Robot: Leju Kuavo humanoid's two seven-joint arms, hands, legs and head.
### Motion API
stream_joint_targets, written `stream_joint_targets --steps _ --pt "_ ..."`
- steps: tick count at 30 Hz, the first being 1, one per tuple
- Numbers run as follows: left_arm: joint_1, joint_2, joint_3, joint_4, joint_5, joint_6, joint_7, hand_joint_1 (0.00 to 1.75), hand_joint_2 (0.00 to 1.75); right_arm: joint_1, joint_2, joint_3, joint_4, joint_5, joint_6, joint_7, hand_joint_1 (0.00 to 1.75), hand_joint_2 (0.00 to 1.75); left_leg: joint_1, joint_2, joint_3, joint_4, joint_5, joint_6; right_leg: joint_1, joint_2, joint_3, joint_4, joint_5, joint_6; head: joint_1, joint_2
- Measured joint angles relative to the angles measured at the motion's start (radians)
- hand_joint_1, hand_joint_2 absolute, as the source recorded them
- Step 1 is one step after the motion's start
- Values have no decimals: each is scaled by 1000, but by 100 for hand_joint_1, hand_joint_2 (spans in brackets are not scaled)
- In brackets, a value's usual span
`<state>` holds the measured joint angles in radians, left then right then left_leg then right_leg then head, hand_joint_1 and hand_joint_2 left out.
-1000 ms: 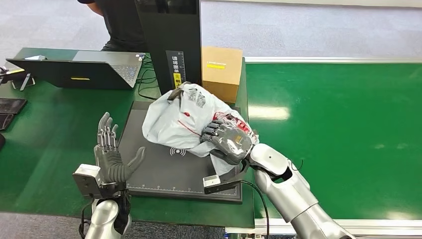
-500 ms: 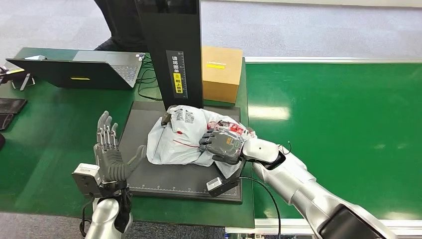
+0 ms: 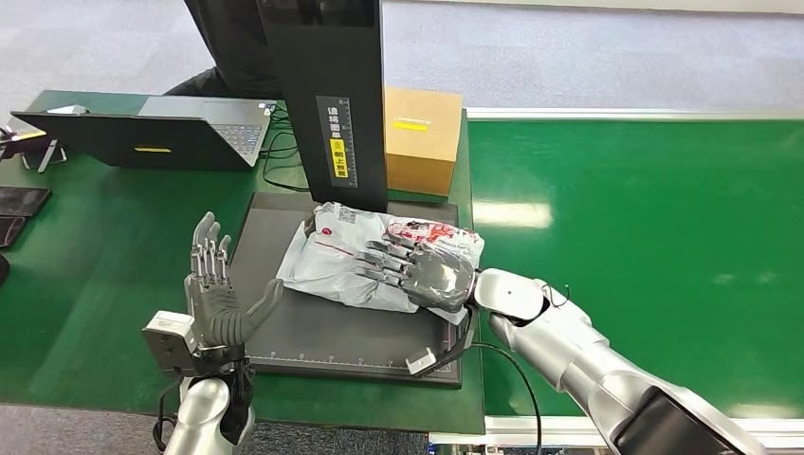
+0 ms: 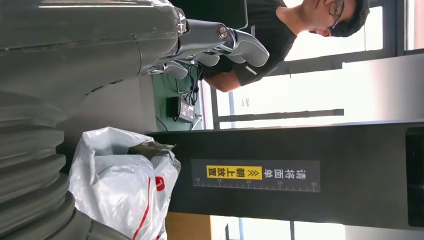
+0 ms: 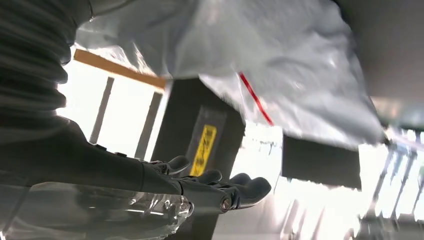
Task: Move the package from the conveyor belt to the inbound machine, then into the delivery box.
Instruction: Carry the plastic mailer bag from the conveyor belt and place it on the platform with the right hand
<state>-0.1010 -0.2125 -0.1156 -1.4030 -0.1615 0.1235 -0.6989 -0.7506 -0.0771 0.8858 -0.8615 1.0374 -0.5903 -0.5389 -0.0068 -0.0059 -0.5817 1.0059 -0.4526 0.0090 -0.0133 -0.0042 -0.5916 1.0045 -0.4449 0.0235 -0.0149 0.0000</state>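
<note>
Conveyor belt [image 3: 645,237]: the wide green belt on my right side; no package lies on it now.
Inbound machine [image 3: 327,95]: a black upright column with a dark flat scan plate [image 3: 313,332] at its foot, on the green table [image 3: 85,275] to the left of the belt.
Package [image 3: 379,261]: a grey-white plastic mail bag, lying flat on the scan plate, just in front of the column. So I judge the first part of the task nearly done.
Long axis of package: it runs left to right across the plate, and the printed label end points toward the belt side.
My right hand [image 3: 417,273]: the fingers are spread wide and lie over the right part of the bag; I hold nothing. It is the nearer hand, so I think it should take the bag next.
My left hand [image 3: 216,299]: raised with fingers apart beside the left edge of the plate, not touching the bag.
Delivery box: I cannot tell where it is.
</note>
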Motion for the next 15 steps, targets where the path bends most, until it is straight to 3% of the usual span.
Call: stream_joint_targets --steps 5,8,11,15 --pt "0 0 0 4 2 -4 0 0 175 54 -5 -45 -80 -51 -81 -42 0 175 0 0 0 0 0 0 0 0 0 0 0 0 0 0" --pt "1 1 0 4 10 -2 0 0 175 92 -9 -87 -153 -151 -92 -72 0 175 0 0 0 0 0 0 0 0 0 0 0 0 0 0" --pt "7 3 0 4 19 1 0 0 175 140 -10 -147 -239 -314 -51 -97 0 175 0 0 0 0 0 0 0 0 0 0 0 0 0 0" --pt "23 7 3 4 32 -21 0 0 175 224 -9 -266 -370 -559 72 -107 0 175 0 0 -1 0 0 0 0 0 0 0 0 0 0 0"
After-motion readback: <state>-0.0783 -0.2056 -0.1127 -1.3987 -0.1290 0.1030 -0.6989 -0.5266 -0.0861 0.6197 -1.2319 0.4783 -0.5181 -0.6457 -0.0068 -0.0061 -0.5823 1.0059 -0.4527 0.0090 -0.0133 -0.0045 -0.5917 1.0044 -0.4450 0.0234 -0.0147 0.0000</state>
